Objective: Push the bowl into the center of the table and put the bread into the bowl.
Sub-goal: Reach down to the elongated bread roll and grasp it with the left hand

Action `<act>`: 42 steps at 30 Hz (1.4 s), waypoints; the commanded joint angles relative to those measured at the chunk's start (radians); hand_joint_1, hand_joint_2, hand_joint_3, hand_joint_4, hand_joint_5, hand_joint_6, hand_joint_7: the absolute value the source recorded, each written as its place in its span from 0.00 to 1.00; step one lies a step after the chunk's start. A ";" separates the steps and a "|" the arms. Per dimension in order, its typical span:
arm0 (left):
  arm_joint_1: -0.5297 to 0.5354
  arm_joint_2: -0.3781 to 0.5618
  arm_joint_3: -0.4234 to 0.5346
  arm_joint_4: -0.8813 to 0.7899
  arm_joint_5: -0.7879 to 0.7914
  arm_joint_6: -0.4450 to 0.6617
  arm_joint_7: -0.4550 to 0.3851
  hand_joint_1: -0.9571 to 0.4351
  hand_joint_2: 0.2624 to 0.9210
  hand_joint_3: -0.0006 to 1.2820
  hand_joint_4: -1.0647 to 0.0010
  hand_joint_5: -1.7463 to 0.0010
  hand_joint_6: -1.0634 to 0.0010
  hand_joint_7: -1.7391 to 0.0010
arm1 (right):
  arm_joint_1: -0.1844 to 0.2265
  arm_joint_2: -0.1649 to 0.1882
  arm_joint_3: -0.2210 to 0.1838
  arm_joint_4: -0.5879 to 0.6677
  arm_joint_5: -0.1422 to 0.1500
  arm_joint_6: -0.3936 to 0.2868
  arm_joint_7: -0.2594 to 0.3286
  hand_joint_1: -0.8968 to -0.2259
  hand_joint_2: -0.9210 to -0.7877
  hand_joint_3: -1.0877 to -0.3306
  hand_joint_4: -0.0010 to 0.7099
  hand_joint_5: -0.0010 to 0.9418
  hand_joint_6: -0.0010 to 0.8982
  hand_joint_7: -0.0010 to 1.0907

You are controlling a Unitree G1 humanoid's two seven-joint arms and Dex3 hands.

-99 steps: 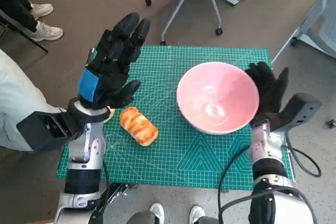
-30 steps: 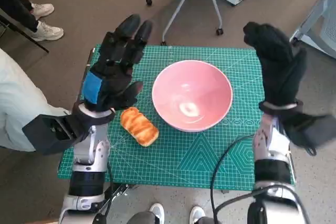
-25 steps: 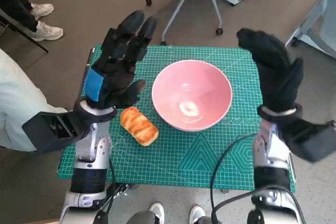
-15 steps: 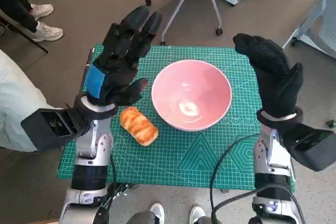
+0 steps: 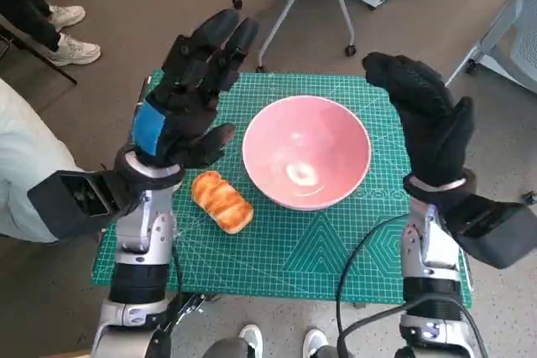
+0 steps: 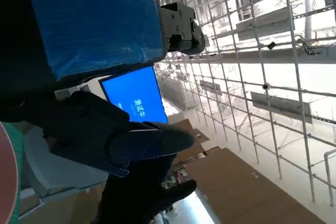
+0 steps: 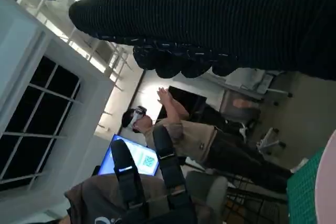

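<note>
Grey floor surrounds a small desk (image 5: 277,274) covered by a green cutting mat (image 5: 336,249) with a printed grid. Pink bowl (image 5: 306,153) sits upright near the middle of the mat, nothing inside it. Bread (image 5: 222,200), a golden loaf, lies on the mat just beside the bowl on the robot's left, apart from the rim. Left robot hand (image 5: 189,94), black with blue tape over its back, is raised above the mat's left part, fingers spread wide and holding nothing; it hangs over the area just behind the bread without touching it. Right robot hand (image 5: 424,119), in the black knitted glove, is raised over the mat's right edge beside the bowl, fingers together and bent forward, holding nothing and clear of the bowl. A dark cable (image 5: 357,270) loops over the mat near the right forearm. White sneakers (image 5: 67,35) of a person show at the upper left on the floor; a wheeled chair base (image 5: 289,6) stands behind the desk. Right wrist view shows a person (image 7: 181,129) with a raised hand and a blue screen (image 7: 131,156) in the background. Left wrist view shows a blue screen (image 6: 134,98) too.
</note>
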 commanded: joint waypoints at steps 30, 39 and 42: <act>0.132 0.677 -0.095 -0.249 0.470 0.131 -0.199 0.57 0.66 0.00 0.78 1.00 0.65 0.91 | 0.026 -0.009 -0.026 0.009 0.007 0.012 -0.033 0.30 0.00 0.46 0.27 0.00 0.06 0.51; 0.113 0.658 -0.184 -0.118 0.559 0.030 -0.178 0.60 0.63 0.00 0.74 1.00 0.59 0.96 | 0.028 -0.008 -0.017 0.012 0.001 0.002 -0.042 0.31 0.00 0.46 0.26 0.00 0.06 0.50; 0.105 0.645 -0.209 -0.079 0.590 0.006 -0.163 0.61 0.63 0.00 0.74 1.00 0.58 0.96 | 0.029 -0.011 -0.017 0.015 0.004 0.002 -0.038 0.31 0.00 0.46 0.26 0.00 0.06 0.50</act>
